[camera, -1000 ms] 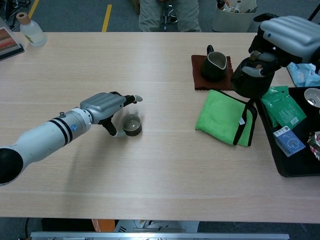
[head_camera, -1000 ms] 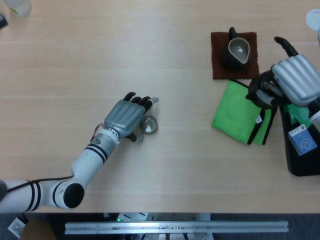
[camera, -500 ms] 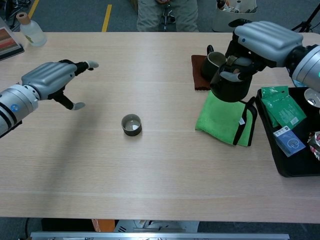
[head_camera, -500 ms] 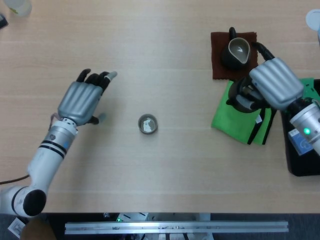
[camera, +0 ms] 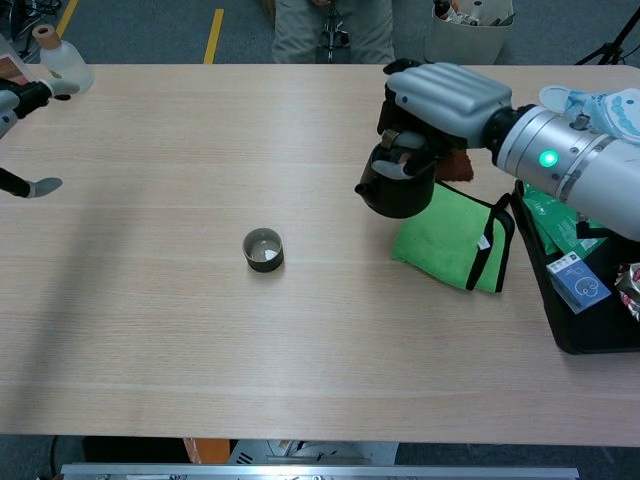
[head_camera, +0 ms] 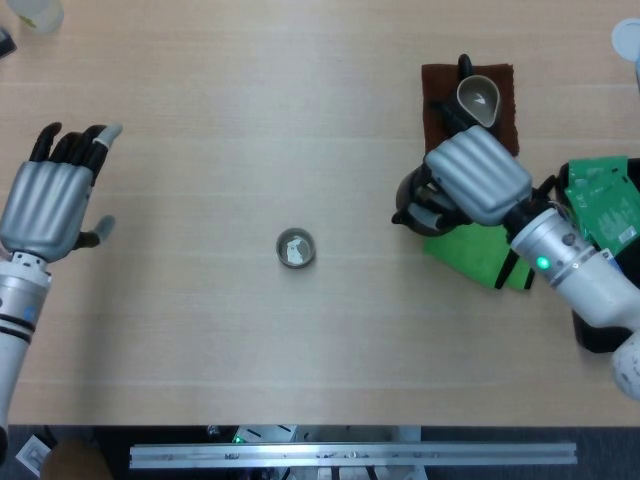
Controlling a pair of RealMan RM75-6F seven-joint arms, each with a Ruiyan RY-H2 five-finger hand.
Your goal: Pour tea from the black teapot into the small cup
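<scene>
Since half a second ago: right hand point(head_camera: 475, 178) carried the round black teapot point(camera: 397, 184) leftward off the folded green cloth point(head_camera: 482, 252), now past its left edge, above the pale wooden counter point(head_camera: 300, 100). Left hand point(head_camera: 45, 205) pulled away to the far left edge.

Right hand grips the teapot from above, fingers wrapped over its top; pot held clear of the counter. Spout direction hard to make out; the hand covers the lid and handle. A dark nub shows on the pot's left side in chest view.

Small grey-brown round cup point(head_camera: 296, 248) stands upright mid-counter, well apart from the teapot, to its lower left.

Left hand holds nothing, fingers spread and extended; in chest view only part of it shows, cut off at the frame edge.

Dark pitcher point(head_camera: 477, 98) sits on a brown mat point(head_camera: 434, 95) behind the right hand, partly hidden.
</scene>
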